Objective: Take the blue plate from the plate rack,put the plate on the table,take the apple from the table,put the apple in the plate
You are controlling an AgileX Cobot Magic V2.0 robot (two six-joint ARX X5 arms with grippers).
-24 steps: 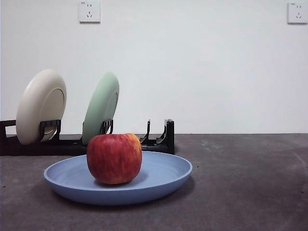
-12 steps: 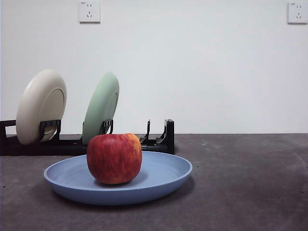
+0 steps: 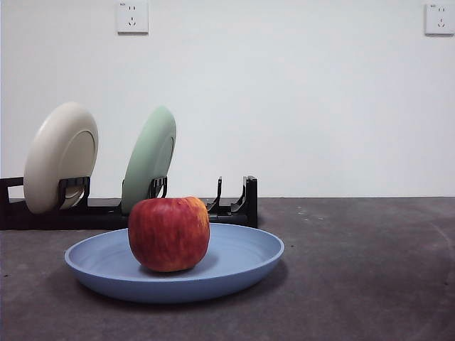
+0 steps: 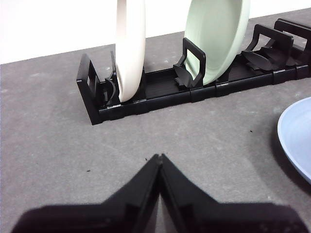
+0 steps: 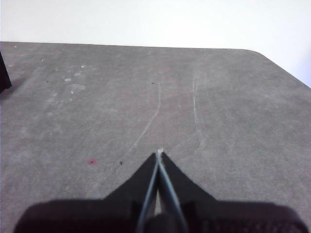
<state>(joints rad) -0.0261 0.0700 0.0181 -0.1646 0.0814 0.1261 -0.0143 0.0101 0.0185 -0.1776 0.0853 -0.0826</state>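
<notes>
The red apple [image 3: 169, 234] sits inside the blue plate [image 3: 242, 263], which lies flat on the dark grey table [image 3: 355, 284] in front of the black plate rack [image 3: 234, 209]. In the left wrist view my left gripper [image 4: 159, 158] is shut and empty above bare table, with the rack [image 4: 160, 87] ahead and an edge of the blue plate [image 4: 296, 141] at the side. My right gripper [image 5: 159, 154] is shut and empty over bare table [image 5: 146, 97], away from the plate. Neither arm shows in the front view.
A cream plate [image 3: 60, 156] and a pale green plate [image 3: 149, 160] stand upright in the rack's slots, also seen as the cream plate [image 4: 130, 48] and green plate [image 4: 216, 36] from the left wrist. A white wall rises behind the table.
</notes>
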